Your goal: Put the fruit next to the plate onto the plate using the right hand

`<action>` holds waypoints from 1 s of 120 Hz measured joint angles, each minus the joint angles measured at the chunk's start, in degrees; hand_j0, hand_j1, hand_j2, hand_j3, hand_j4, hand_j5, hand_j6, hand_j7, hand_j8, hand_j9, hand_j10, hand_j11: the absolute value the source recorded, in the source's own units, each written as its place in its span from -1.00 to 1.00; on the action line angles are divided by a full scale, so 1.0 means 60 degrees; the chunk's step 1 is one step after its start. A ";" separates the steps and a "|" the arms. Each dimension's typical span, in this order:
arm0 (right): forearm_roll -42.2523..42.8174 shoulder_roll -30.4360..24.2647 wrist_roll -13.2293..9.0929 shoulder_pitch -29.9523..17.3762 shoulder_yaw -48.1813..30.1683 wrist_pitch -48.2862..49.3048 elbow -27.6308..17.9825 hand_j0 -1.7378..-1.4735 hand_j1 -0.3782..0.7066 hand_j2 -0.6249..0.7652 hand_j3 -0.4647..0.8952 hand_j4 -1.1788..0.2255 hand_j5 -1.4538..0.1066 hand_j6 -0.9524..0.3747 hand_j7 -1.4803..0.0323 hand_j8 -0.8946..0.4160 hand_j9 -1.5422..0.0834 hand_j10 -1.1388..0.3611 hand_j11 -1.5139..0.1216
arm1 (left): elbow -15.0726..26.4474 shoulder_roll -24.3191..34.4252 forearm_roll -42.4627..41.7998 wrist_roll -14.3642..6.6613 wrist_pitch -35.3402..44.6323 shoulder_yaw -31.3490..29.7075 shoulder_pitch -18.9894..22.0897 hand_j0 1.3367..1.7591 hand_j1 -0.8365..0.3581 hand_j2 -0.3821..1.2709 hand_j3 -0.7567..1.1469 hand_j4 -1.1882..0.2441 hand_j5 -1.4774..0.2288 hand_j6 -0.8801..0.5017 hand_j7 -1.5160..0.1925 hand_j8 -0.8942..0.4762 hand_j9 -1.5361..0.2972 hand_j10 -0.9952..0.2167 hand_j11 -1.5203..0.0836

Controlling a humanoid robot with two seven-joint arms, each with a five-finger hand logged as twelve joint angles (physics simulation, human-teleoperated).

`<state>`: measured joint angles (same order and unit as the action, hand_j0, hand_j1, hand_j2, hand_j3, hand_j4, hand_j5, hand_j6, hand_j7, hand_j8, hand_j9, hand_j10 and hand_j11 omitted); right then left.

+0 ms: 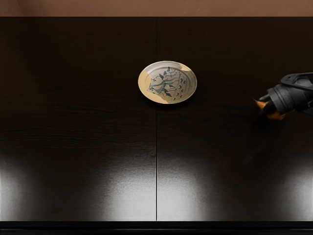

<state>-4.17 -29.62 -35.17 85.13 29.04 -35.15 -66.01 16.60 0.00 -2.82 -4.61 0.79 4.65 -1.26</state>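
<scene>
A round plate [167,82] with a blue pattern and a pale yellow rim lies on the dark table, slightly above the middle of the head view. Far to its right, near the picture's edge, is an orange fruit [276,116]; only small orange patches show. My right hand [268,109] comes in from the right edge and covers most of the fruit, with dark fingers curled across it. The hand and fruit are well apart from the plate, and I cannot tell whether the fruit is lifted off the table. The left arm is out of sight.
The dark wooden table [78,147] has a seam running down its middle and bright glare patches along the near edge. A brown wall strip shows beyond the far edge.
</scene>
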 joint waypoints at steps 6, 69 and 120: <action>0.0070 -0.0515 -0.0010 -0.0003 -0.0539 0.0036 -0.0001 -0.31 0.30 0.15 -0.32 -0.62 -0.55 -0.50 -0.54 -0.45 -0.52 -0.13 -0.57 | 0.0000 0.0000 0.0000 0.0000 0.0000 0.0000 -0.0008 0.52 0.98 -0.54 -0.20 0.65 0.73 0.27 0.77 0.30 0.67 0.64 0.89; 0.1813 0.3146 0.0007 0.0045 -0.4085 0.1155 0.2616 -0.27 0.37 0.14 -0.32 -0.65 -0.50 -0.55 -0.54 -0.51 -0.46 -0.10 -0.54 | 0.0001 0.0000 -0.0001 -0.0002 0.0000 0.0000 -0.0009 0.52 0.98 -0.54 -0.20 0.65 0.73 0.27 0.77 0.30 0.67 0.64 0.89; 0.2551 0.4906 0.0023 -0.0083 -0.4762 0.1487 0.4179 -0.32 -0.12 -0.02 -0.32 -0.15 0.02 -0.23 0.05 -0.23 0.07 0.09 0.02 | 0.0001 0.0000 0.0002 0.0000 0.0000 0.0001 -0.0009 0.52 0.98 -0.54 -0.20 0.65 0.73 0.27 0.77 0.30 0.67 0.64 0.89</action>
<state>11.14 -0.19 -35.03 84.63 0.47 -26.23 -40.94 16.61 0.00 -2.80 -4.61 0.79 4.65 -1.32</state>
